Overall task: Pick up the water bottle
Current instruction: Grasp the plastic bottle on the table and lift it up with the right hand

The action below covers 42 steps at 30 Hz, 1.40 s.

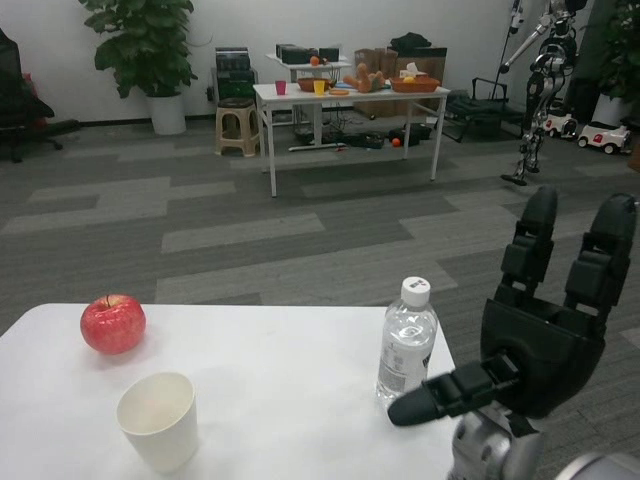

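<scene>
A clear water bottle with a white cap stands upright on the white table, near its right edge. My right hand is raised just to the right of the bottle, fingers spread upward and the thumb pointing left toward the bottle's base. The hand holds nothing and does not touch the bottle. My left hand is out of view.
A red apple lies at the table's left. A white paper cup stands in front of it. Beyond, across grey carpet, are another white table with items, a stool, a potted plant and a standing robot.
</scene>
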### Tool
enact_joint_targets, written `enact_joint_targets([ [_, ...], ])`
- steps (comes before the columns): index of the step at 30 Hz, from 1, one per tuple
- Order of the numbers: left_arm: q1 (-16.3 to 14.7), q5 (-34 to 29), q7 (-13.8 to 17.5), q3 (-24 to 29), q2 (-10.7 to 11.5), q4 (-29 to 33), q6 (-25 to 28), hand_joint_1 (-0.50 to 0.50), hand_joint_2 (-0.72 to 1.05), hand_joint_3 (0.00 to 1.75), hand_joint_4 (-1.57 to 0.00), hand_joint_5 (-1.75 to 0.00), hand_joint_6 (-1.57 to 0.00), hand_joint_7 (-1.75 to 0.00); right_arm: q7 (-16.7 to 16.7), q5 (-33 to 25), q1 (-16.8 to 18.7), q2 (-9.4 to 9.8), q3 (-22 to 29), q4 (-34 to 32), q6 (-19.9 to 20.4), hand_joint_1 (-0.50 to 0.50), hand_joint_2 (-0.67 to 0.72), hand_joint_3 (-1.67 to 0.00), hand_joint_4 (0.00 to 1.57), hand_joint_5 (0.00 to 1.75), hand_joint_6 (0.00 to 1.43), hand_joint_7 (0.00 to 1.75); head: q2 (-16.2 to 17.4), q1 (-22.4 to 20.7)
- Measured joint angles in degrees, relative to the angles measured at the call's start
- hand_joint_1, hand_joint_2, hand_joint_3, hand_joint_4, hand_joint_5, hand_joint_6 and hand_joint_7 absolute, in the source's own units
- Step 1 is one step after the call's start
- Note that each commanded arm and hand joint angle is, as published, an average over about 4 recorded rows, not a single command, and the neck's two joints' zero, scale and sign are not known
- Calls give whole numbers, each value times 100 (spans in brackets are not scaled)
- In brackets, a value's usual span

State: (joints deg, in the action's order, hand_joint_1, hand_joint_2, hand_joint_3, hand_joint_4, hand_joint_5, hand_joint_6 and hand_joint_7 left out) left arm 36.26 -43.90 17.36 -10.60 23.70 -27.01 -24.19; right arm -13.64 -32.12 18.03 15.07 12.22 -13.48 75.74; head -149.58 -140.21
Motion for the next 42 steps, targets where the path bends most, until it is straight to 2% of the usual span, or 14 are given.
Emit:
enact_joint_targets([
  [3,10,-27,5,32,8,-18,0,-50,-64,9,0,0,0,0,555,-392,364,337,-272,12,18,-46,44,0,0,0,0,0,-83,72],
  [6,13,-48,6,81,26,-51,0,-50,-64,9,0,0,0,0,1211,-851,576,568,-493,35,12,-46,41,0,0,0,0,0,-110,134],
  [8,16,-48,6,99,29,-73,0,-50,-64,9,0,0,0,0,1822,-1181,725,629,-562,40,-149,-46,38,0,0,0,0,0,-104,183],
  [11,17,-48,6,142,47,-125,0,-50,-64,9,0,0,0,0,2851,-1610,1080,667,-632,77,-773,-46,34,0,0,0,0,0,-71,256],
  [14,17,-48,6,179,80,-156,0,-50,-64,9,0,0,0,0,3221,-1727,1250,631,-548,179,-1232,-46,34,0,0,0,0,0,-16,322],
  [19,18,-48,7,192,95,-162,0,-50,-64,9,0,0,0,0,3368,-1928,1229,357,-252,441,-1468,-46,34,0,0,0,0,0,64,325],
  [24,14,-48,7,196,97,-165,-1,-50,-64,9,0,0,0,0,3691,-1994,1015,-169,416,458,-2047,-46,34,0,0,0,0,0,69,277],
  [30,11,-49,7,204,98,-166,-1,-50,-64,9,0,0,0,0,3903,-1996,869,-491,728,437,-2389,-46,34,0,0,0,0,0,69,260],
  [33,11,-49,7,204,101,-166,-1,-50,-64,9,0,0,0,0,3908,-1988,804,-601,905,438,-2456,-46,39,0,0,0,0,0,59,254],
  [34,11,-49,8,204,103,-165,-1,-50,-64,9,0,0,0,0,3888,-1978,772,-651,996,440,-2480,-46,41,0,0,0,0,0,52,252],
  [36,6,-50,8,205,110,-165,-1,-50,-64,9,0,0,0,0,3658,-1839,673,-897,1362,454,-2630,-46,41,0,0,0,0,0,33,246],
  [40,-7,-52,8,210,123,-165,-1,-50,-64,9,0,0,0,0,2935,-1129,498,-1485,2254,451,-3097,-46,34,0,0,0,0,0,6,242],
  [42,-11,-53,8,214,127,-165,-2,-50,-64,9,0,0,0,0,2699,-795,402,-1768,2696,424,-3373,-46,31,0,0,0,0,0,3,246],
])
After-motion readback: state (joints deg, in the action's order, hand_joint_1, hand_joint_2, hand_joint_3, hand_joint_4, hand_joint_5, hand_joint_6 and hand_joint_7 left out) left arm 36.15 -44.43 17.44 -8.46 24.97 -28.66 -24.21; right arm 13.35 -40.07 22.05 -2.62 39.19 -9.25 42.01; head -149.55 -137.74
